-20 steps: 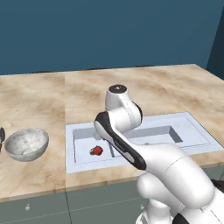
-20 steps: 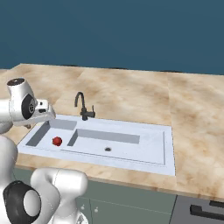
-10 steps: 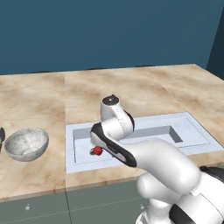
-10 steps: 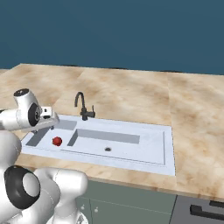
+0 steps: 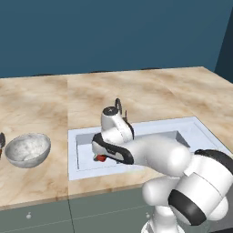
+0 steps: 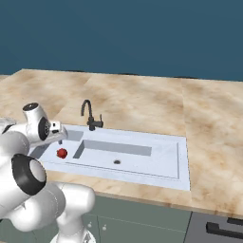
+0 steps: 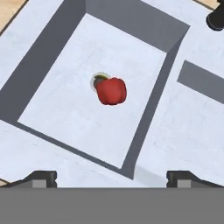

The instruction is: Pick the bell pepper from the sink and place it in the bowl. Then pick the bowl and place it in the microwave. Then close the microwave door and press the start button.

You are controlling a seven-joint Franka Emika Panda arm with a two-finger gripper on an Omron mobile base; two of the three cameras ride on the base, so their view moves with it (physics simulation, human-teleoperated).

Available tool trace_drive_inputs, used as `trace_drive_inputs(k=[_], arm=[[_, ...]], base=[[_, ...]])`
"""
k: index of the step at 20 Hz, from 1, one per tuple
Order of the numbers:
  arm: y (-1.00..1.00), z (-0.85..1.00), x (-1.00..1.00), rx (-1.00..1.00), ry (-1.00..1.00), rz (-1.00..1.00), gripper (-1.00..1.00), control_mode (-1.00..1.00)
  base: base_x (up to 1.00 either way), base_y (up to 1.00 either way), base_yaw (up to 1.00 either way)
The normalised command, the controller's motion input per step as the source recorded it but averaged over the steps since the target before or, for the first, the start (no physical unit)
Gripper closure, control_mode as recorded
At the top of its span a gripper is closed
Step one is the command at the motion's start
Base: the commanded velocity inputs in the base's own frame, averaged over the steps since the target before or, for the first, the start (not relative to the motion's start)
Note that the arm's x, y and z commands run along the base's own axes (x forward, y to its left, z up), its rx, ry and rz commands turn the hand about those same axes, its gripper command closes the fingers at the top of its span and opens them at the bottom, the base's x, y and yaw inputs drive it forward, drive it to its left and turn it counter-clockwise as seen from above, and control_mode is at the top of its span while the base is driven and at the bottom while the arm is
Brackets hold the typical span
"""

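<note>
Marbled tabletop (image 6: 142, 102) is stretching around your sink (image 6: 161, 156), bell pepper (image 7: 111, 91) is lying in the basin beside the round drain, your gripper (image 7: 111, 178) is hovering above it with jaws spread wide, gripping nothing, bowl (image 5: 27, 149) is sitting left of the sink, dark faucet (image 6: 88, 114) is standing at the sink's back edge

The bell pepper (image 7: 111, 90) looks glossy and smooth, like red plastic. The sink (image 6: 156, 159) has a matt, pale grey-white finish. The bowl (image 5: 27, 149) shows a mottled, marble-like surface. The countertop (image 6: 142, 99) resembles polished beige stone. The faucet (image 6: 90, 116) is dark and matt.
</note>
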Motion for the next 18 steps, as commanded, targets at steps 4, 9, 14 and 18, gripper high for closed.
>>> trace_drive_inputs(k=[4,9,14,18], arm=[[0.0,-0.45,0.18,0.0,0.05,0.0,-1.0,-1.0],[0.01,-0.36,0.11,0.0,0.04,0.0,-1.0,-1.0],[0.0,-0.34,0.19,0.0,0.03,0.0,-1.0,-1.0],[0.0,-0.27,0.13,0.0,0.0,0.0,-1.0,-1.0]], base=[[0.0,0.0,0.0],[0.0,0.0,0.0],[0.0,0.0,0.0],[0.0,0.0,0.0]])
